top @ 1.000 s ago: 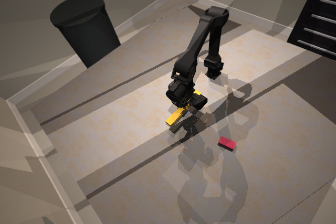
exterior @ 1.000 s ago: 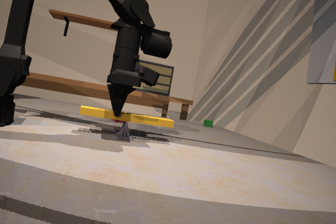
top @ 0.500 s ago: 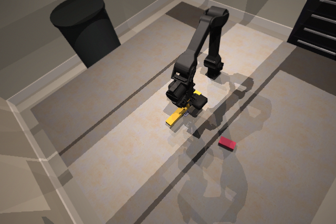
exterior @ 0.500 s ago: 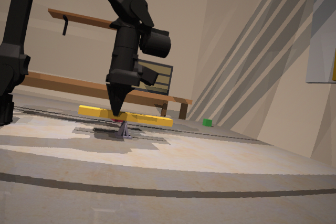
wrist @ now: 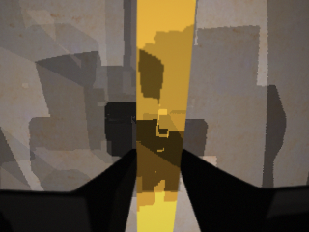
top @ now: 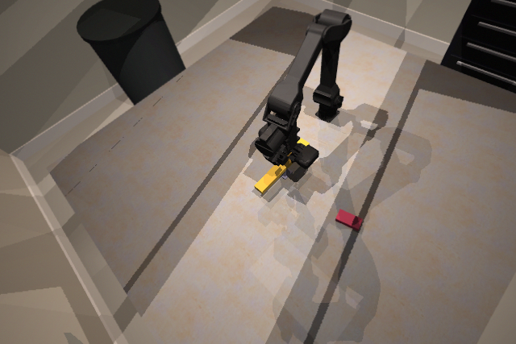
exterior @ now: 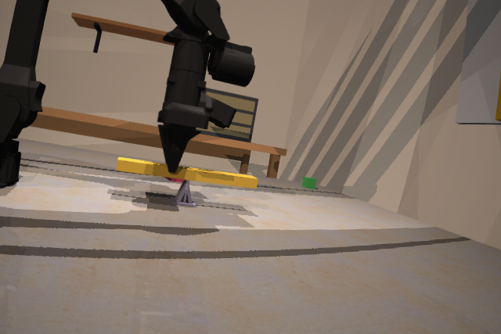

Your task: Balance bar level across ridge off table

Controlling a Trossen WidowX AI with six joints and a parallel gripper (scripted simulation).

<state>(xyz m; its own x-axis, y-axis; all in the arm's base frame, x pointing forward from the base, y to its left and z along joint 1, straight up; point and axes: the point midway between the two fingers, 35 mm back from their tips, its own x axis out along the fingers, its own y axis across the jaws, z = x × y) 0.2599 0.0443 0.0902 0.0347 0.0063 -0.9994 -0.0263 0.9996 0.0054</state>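
The long yellow bar (top: 269, 178) (exterior: 226, 177) (wrist: 166, 14) is held clear of the table. In the exterior view it slopes slightly down to the right of the picture. My gripper (exterior: 173, 169) (wrist: 157, 154) points down and is shut on the bar near its middle, one finger on each side. The small grey-purple ridge (top: 285, 175) (exterior: 186, 203) stands on the table under the bar's middle, slightly right of the fingers in the exterior view. Its top is at the bar's underside; whether they touch I cannot tell. The bar hides the ridge in the wrist view.
A red block (top: 348, 219) (exterior: 175, 179) lies on the table away from the bar, partly hidden behind it in the exterior view. A green block (exterior: 309, 182) is farther back at the right. A black bin (top: 141, 52) and a dark drawer cabinet (top: 483, 36) stand in the background.
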